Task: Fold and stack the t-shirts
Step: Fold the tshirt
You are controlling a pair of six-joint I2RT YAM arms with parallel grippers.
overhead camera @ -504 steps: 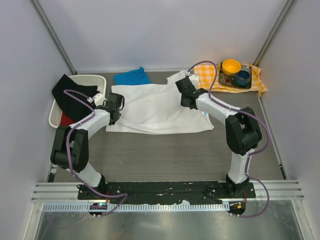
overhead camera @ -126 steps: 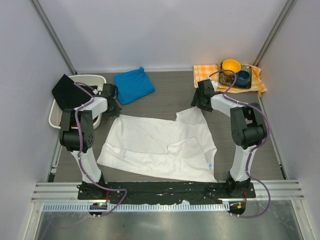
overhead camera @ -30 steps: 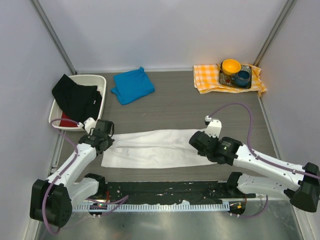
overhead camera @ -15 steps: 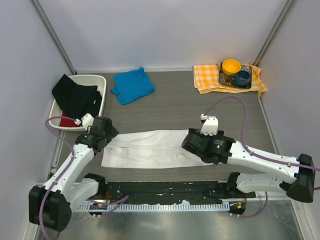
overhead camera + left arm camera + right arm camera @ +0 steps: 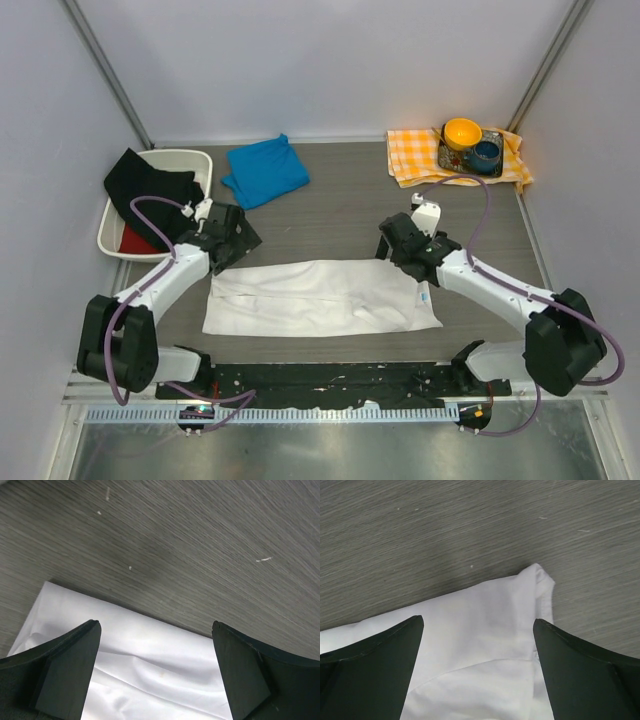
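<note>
A: What holds what, starting from the left?

B: At the far left a white bin [image 5: 203,160] holds a heap of black cloth [image 5: 150,185], with something red [image 5: 135,243] under it at the near end. At the far right an orange-and-white checked cloth [image 5: 412,160] carries a dark tray [image 5: 447,163]. On the tray stand a yellow bowl [image 5: 462,131] and a blue cup [image 5: 487,154], just beside each other.

A: And the shirts?

B: The blue t-shirt [image 5: 265,170] is a folded square on the far side of the table [image 5: 340,215], just right of the bin and askew to the table's edges. The white t-shirt [image 5: 320,298] lies toward the near side, between the arms, folded into a long band. Its long axis runs left to right, and a small blue label [image 5: 425,297] shows at its right end.

A: The grippers?

B: The left gripper [image 5: 155,623] hangs over the band's far left corner, jaws spread wide with nothing between them. The right gripper [image 5: 478,619] hangs over the far right corner, equally spread and holding nothing.

A: What differs from before?

B: Four seconds ago the white shirt lay open and wide; now it is a narrow band. Half a second ago the right arm lay across the band's right part. Now both grippers sit at the far edge and the right end is uncovered. The bin, blue shirt and tray have not moved.
</note>
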